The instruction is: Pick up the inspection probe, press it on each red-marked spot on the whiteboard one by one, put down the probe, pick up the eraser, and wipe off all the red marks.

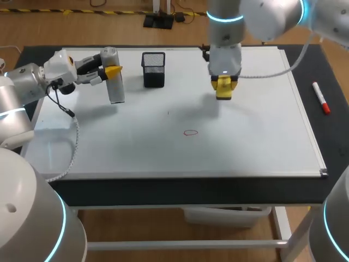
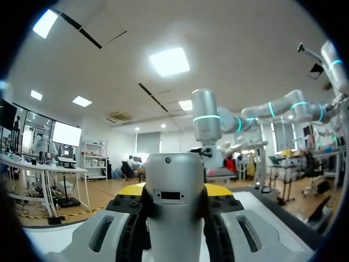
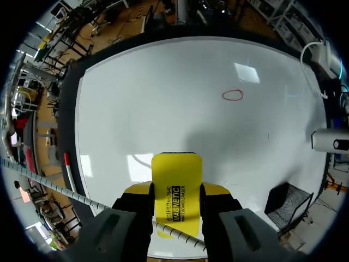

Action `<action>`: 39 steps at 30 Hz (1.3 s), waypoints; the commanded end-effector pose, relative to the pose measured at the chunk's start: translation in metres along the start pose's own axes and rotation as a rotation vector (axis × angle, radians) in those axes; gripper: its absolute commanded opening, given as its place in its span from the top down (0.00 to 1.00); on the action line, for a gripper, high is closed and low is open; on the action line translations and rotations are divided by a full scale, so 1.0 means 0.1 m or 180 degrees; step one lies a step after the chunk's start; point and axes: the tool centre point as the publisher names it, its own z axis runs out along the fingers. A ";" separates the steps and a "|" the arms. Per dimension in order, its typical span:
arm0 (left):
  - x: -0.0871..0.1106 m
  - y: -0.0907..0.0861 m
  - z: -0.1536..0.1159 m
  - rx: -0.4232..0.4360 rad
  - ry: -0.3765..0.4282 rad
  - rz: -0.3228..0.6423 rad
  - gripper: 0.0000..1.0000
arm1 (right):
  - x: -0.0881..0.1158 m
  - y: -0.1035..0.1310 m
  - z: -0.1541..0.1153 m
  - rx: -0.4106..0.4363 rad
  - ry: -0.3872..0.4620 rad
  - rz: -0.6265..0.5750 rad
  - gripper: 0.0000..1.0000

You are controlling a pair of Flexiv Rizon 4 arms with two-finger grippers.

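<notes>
Gripping the yellow eraser (image 3: 175,183) from both sides, the right gripper (image 1: 224,87) hangs above the whiteboard (image 1: 262,142). Beside it stands a black mesh cup (image 1: 154,69). Past the cup, the left gripper (image 1: 110,71) clamps the grey probe (image 1: 114,84). The red mark (image 1: 190,132) lies ahead of the eraser, well apart, with bare board between. A red marker (image 1: 320,98) lies off the board.

Probe (image 2: 175,202): near part cut off by picture edge. Eraser (image 3: 175,172): rear hidden between right gripper (image 3: 175,191) fingers. Dark object (image 1: 206,53) near whiteboard (image 1: 245,142) far edge in view: part mounted on right arm's wrist, unidentifiable.
</notes>
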 end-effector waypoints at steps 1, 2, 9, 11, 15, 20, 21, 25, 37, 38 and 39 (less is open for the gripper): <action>0.00 0.00 0.01 0.0001 -0.0006 0.0004 1.00 | -0.09 0.24 0.00 0.0112 -0.0036 -0.0047 1.00; 0.00 0.00 0.01 0.0001 -0.0006 0.0004 1.00 | -0.13 0.29 0.01 0.0101 -0.0060 -0.0060 1.00; 0.00 0.00 0.01 0.0001 -0.0006 0.0004 1.00 | -0.36 0.59 0.06 0.0052 -0.0127 -0.0174 1.00; 0.00 0.00 0.01 0.0001 -0.0006 0.0004 1.00 | -0.44 0.68 0.08 0.0064 -0.0073 -0.0238 1.00; 0.00 0.00 0.01 0.0001 -0.0006 0.0004 1.00 | -0.57 0.82 0.12 0.0055 -0.0037 -0.0338 1.00; 0.00 0.00 0.01 0.0001 -0.0006 0.0004 1.00 | -0.72 0.99 0.17 0.0033 -0.0008 -0.0458 1.00; 0.00 0.00 0.01 0.0001 -0.0006 0.0004 1.00 | -0.75 1.02 0.18 0.0028 -0.0012 -0.0495 1.00; 0.00 0.00 0.01 0.0001 -0.0006 0.0004 1.00 | -0.87 1.10 0.23 -0.0001 -0.0033 -0.0593 1.00; 0.00 0.00 0.01 0.0001 -0.0006 0.0004 1.00 | -1.12 1.24 0.32 -0.0087 -0.0168 -0.0743 1.00; 0.00 0.00 0.01 0.0001 -0.0006 0.0004 1.00 | -1.13 1.24 0.33 -0.0092 -0.0163 -0.0744 1.00; 0.00 0.00 0.01 0.0001 -0.0006 0.0004 1.00 | -1.14 1.24 0.34 -0.0094 -0.0160 -0.0747 1.00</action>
